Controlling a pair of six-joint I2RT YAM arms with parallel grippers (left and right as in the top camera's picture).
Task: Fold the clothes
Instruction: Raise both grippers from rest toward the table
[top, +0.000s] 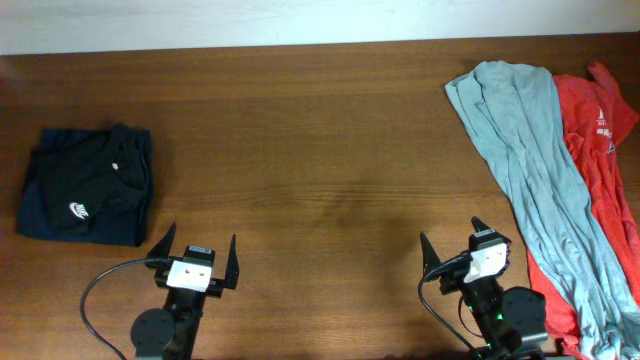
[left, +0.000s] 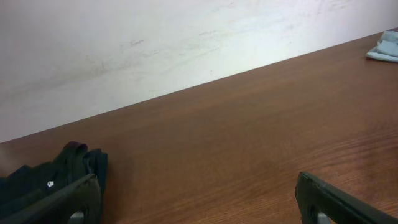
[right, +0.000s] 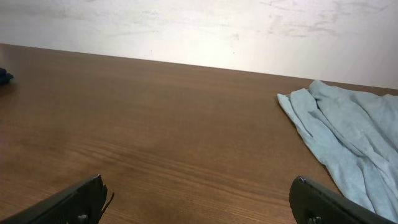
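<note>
Grey-blue T-shirt (top: 528, 150) atop orange-red T-shirt (top: 603, 175)

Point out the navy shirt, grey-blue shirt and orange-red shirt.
navy shirt (top: 85, 188), overhead view, middle of the folded bundle
grey-blue shirt (top: 530, 150), overhead view, mid-body
orange-red shirt (top: 602, 160), overhead view, uncovered upper part

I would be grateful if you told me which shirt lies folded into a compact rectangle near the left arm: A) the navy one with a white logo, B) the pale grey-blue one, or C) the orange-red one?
A: the navy shirt sits as a compact folded rectangle on the left side, while the pale grey-blue shirt and the orange-red shirt lie unfolded and rumpled on the right.
</note>
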